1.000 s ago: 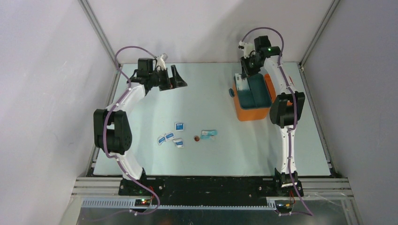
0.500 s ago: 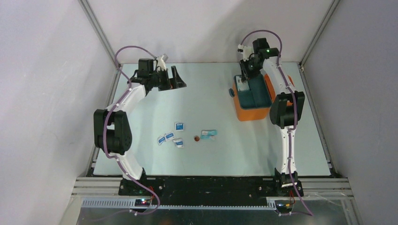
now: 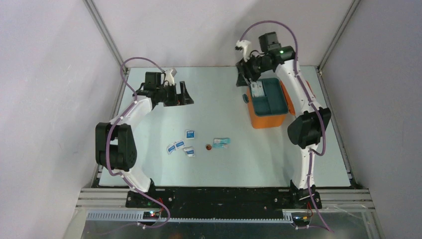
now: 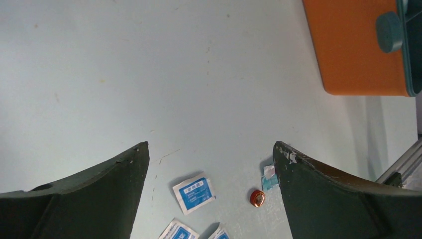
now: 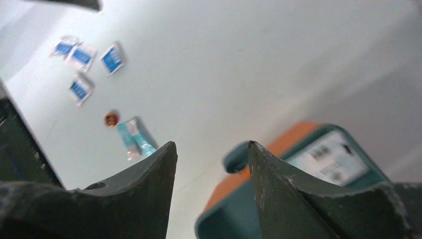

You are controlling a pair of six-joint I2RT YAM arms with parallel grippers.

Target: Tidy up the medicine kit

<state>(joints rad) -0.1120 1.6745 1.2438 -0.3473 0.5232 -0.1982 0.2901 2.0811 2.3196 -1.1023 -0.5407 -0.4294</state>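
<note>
The medicine kit is an orange box holding a teal divided tray, at the table's back right. A white labelled packet lies in the tray's far left compartment. My right gripper hovers open and empty just beyond the kit's far left corner. In the right wrist view the right gripper has the kit and the packet below it, both blurred. My left gripper hangs wide open over the back left of the table. Nothing sits between the fingers of the left gripper.
Several blue-and-white sachets lie mid-table with a small red cap and a teal packet. The left wrist view shows a sachet, the cap and the kit's side. Walls stand close behind.
My right gripper has opened, risen and swung left out of the kit, leaving the white packet in the tray. The left arm has shifted slightly.
</note>
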